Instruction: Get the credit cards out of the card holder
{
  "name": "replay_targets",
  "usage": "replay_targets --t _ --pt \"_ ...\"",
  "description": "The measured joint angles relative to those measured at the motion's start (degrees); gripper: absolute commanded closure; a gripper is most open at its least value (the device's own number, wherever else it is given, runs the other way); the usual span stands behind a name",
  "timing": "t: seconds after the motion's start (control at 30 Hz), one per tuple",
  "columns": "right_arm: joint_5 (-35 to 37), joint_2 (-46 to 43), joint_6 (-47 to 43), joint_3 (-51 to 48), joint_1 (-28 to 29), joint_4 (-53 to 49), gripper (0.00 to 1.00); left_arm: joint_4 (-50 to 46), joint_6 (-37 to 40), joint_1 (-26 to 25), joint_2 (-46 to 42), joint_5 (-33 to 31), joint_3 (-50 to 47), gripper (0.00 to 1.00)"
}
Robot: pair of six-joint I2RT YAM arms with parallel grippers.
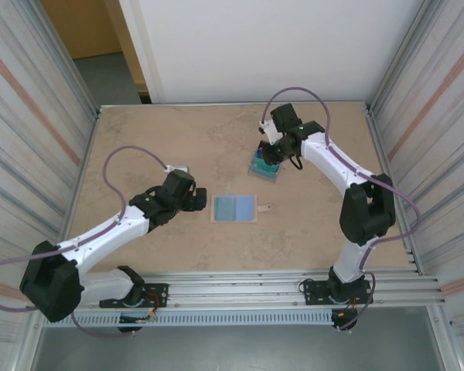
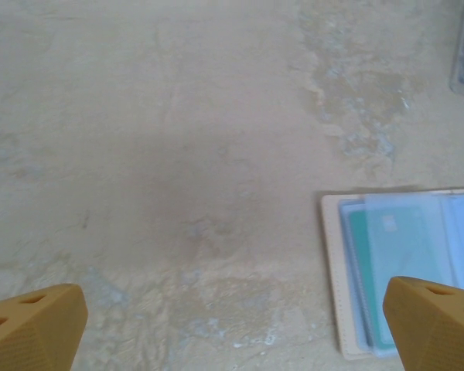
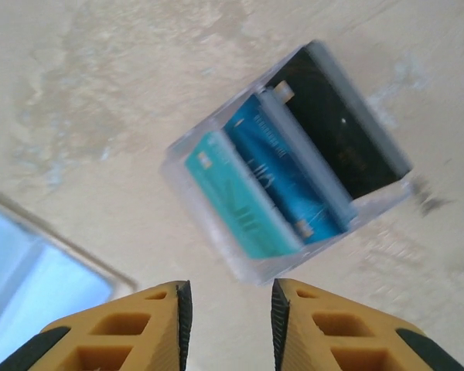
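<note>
The card holder [image 1: 233, 207] lies spread open in the middle of the table, light blue inside, with its snap tab to the right. A teal credit card [image 2: 387, 263] sits in its left sleeve. My left gripper [image 1: 197, 202] hovers just left of it, open and empty [image 2: 232, 332]. A small clear box [image 1: 264, 166] further back holds three credit cards on edge: teal [image 3: 240, 205], blue [image 3: 286, 174] and black [image 3: 340, 131]. My right gripper [image 3: 230, 325] hangs over the box's near corner, open, with nothing between its pads.
Bare beige table [image 1: 155, 147] stretches to the left and back. Ribbed metal walls [image 1: 31, 116] close in both sides. A corner of the card holder [image 3: 31, 270] shows at the lower left of the right wrist view.
</note>
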Motion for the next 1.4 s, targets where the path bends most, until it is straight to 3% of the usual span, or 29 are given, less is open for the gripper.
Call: replay_targets --t 0.33,0.63,0.87,1.4 --pt "3.23 -3.32 17.11 -12.24 15.30 3.13 0.56 0.09 -0.87 5.09 -9.92 2.23 -6.14 0.01" --pt "4.94 1.31 27.06 -12.37 24.85 6.54 0.49 0.11 -0.90 12.87 -19.26 7.80 -12.26 0.01" --pt "4.87 9.57 30.12 -9.35 28.61 6.82 0.44 0.24 -0.90 13.99 -26.27 9.38 -15.67 0.01" --pt "4.90 13.70 30.71 -5.31 28.83 7.23 0.40 0.15 -1.09 14.47 -30.62 9.84 -17.57 0.01"
